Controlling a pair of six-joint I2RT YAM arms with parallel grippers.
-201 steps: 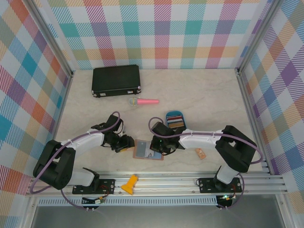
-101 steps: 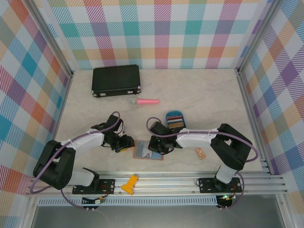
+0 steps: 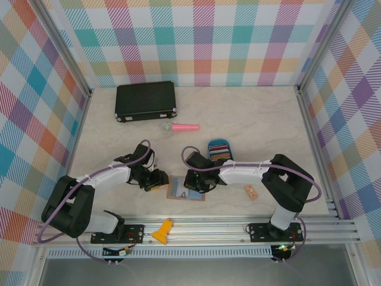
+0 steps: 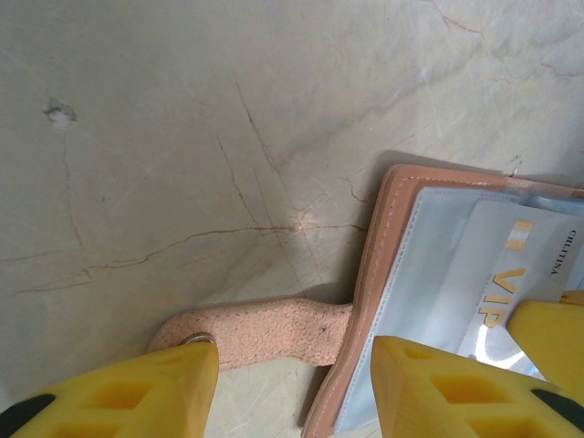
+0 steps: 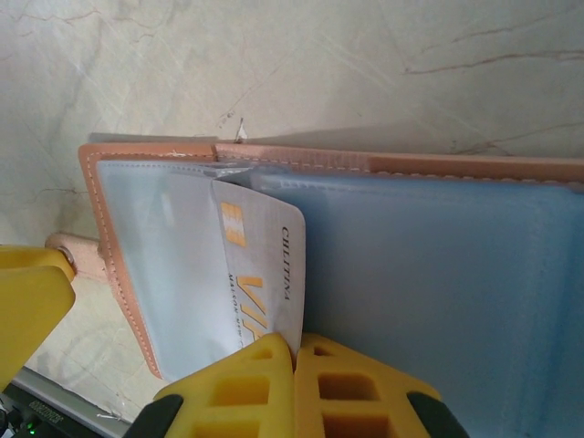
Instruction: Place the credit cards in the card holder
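The card holder (image 3: 178, 189) lies open and flat at the near middle of the table, pinkish leather (image 5: 365, 162) outside and grey-blue inside. My right gripper (image 3: 193, 182) (image 5: 295, 342) is shut on the edge of a white VIP credit card (image 5: 260, 265), whose far end sits in the holder's clear left pocket. My left gripper (image 3: 156, 180) (image 4: 294, 354) is open at the holder's left edge. One of its fingers (image 4: 119, 392) rests at the snap end of the strap (image 4: 265, 333), the other (image 4: 447, 383) on the clear pocket. More credit cards (image 3: 219, 151) stand in a blue tray (image 3: 219, 141).
A black case (image 3: 146, 100) sits at the back left, with a pink stick-like object (image 3: 181, 127) in front of it. A small orange tag (image 3: 251, 192) lies right of the holder. A yellow object (image 3: 162, 231) rests on the front rail.
My right gripper has shifted a little to the left over the holder with the white card. The left arm has stayed put.
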